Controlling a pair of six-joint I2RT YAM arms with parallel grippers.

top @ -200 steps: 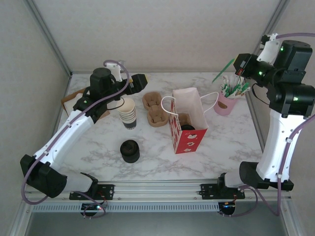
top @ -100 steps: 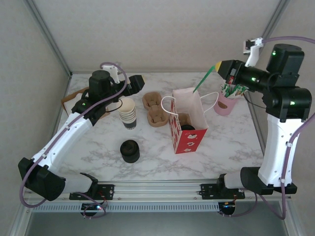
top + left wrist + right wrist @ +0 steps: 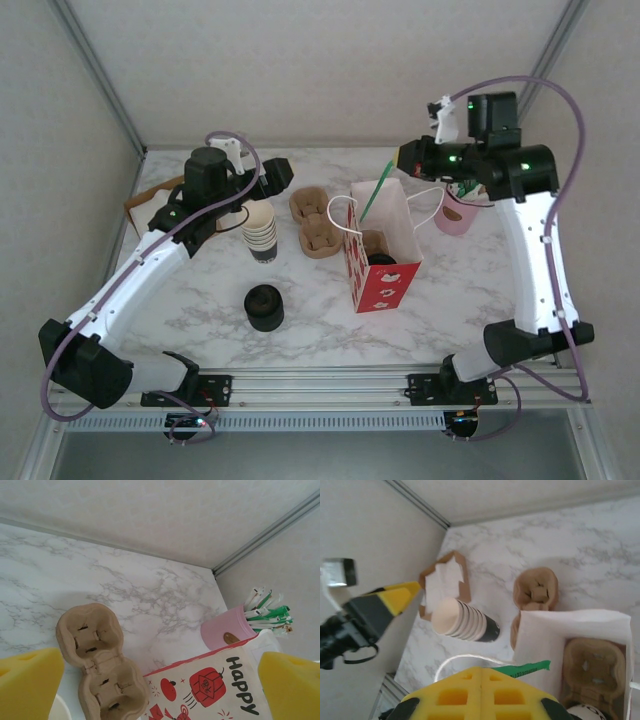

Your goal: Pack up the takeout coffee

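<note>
Since the takeout coffee (image 3: 381, 260) appears to sit inside the red-and-white bag (image 3: 383, 285), its black lid showing at the 6 o'clock end of the open mouth with a cardboard carrier (image 3: 592, 667) just at its 12 o'clock, the main part of the packing looks done. The right gripper (image 3: 403, 157) is clamped on a green-wrapped stick (image 3: 375, 195), held high at the bag's 12 o'clock with the free end slanting down toward the opening; its tip is not clearly inside yet. I judge that dropping this stick into the bag is what is left. The left gripper (image 3: 278, 172) is spread wide with nothing between its pads, at the bag's 10 o'clock. On the table, the stack of lidless cups (image 3: 262, 232) stands at the bag's 9 o'clock, the black lid stack (image 3: 265, 306) at 8 o'clock, a spare carrier (image 3: 315, 222) beside the bag, and the pink holder (image 3: 455, 215) at 2 o'clock.
</note>
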